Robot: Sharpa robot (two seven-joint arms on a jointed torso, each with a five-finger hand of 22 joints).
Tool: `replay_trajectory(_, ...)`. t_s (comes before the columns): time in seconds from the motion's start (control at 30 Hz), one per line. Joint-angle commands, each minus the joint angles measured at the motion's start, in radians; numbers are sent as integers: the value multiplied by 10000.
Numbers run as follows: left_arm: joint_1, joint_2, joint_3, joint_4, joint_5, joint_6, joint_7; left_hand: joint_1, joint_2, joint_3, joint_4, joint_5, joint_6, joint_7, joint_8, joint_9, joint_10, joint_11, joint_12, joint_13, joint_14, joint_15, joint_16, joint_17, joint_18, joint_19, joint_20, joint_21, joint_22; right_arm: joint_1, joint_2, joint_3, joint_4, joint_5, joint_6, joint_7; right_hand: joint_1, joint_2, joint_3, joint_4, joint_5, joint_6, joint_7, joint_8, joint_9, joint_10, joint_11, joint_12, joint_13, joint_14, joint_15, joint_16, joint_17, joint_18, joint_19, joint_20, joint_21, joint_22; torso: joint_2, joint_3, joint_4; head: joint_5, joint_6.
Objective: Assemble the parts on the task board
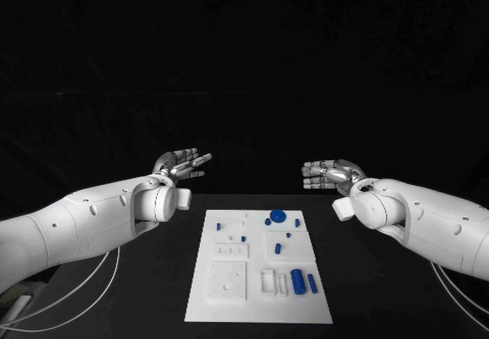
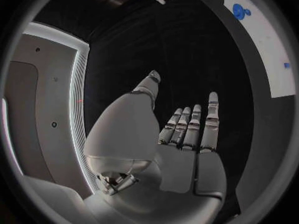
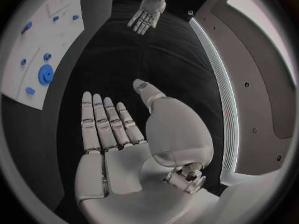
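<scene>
The white task board [image 1: 234,296] lies in the middle of the black table, with small blue parts on it: a round disc [image 1: 277,213] at its far end, a fat cylinder [image 1: 297,280] and a thin peg [image 1: 311,284] near its front right. My left hand [image 1: 181,166] hovers past the board's far left corner, fingers straight and apart, holding nothing. My right hand [image 1: 328,174] hovers past the far right corner, fingers nearly straight and empty. In the left wrist view the left hand [image 2: 184,134] lies flat and the board [image 2: 268,50] shows. In the right wrist view the right hand [image 3: 112,129] is spread; the board [image 3: 44,55] carries the disc [image 3: 45,74].
White cables [image 1: 82,296] trail over the table's left side and another cable [image 1: 458,296] on the right. Black table surface surrounds the board on every side. In the right wrist view the left hand [image 3: 146,15] shows far off.
</scene>
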Motion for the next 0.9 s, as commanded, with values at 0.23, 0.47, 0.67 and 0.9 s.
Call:
replay_trajectory(0.23,50,-657,10,1060,-386,400,478,-88,1114,-462,-1353,151,3523,217,209,169,4532,241,178,178,4624,121,289,187,-607,1650,-1176,862,218,5,226,10,-279,-5713,-164,446,498,-368,553,-548,-331,3620,-473,235,174,2737,-941,1,29,5182,-1782,1071,602,88,4210,-1807,2216,782,312,-62,216,-243,53)
replay_trajectory(0.47,200,-1432,13,2364,-874,766,268,34,1242,-409,-1901,185,4523,73,251,211,5436,12,187,173,5559,-228,293,218,-843,2168,-1628,1325,318,45,403,19,-360,-9012,-197,455,150,-574,1392,-1005,-245,4444,-706,132,163,3774,-1418,-13,5,5201,-2380,6320,4279,-198,5542,-2810,5498,3027,648,-137,550,-522,174)
replay_trajectory(0.67,277,-2002,14,3486,-1376,1303,81,-68,1236,-348,-2313,179,4575,74,254,213,5477,-9,196,177,5768,-304,278,227,-930,2179,-1747,1586,327,80,722,25,-395,-11708,-20,-168,-28,-759,1577,-1105,-401,4135,-704,128,150,3390,-1289,-29,42,5438,-2360,7348,4947,0,5405,-2742,6808,4366,913,-194,892,-781,300)
replay_trajectory(0.9,302,-2300,49,4093,-1507,1561,107,-159,1242,-421,-2462,185,4566,79,251,212,5434,4,196,177,5802,-311,287,231,-914,2166,-1756,1748,334,88,1051,27,-557,-13417,-22,-816,38,-999,1381,-1101,-483,3907,-696,121,141,2795,-1136,-36,35,5446,-2161,7778,4738,170,5374,-2519,7291,5167,1212,-285,1161,-1024,371)
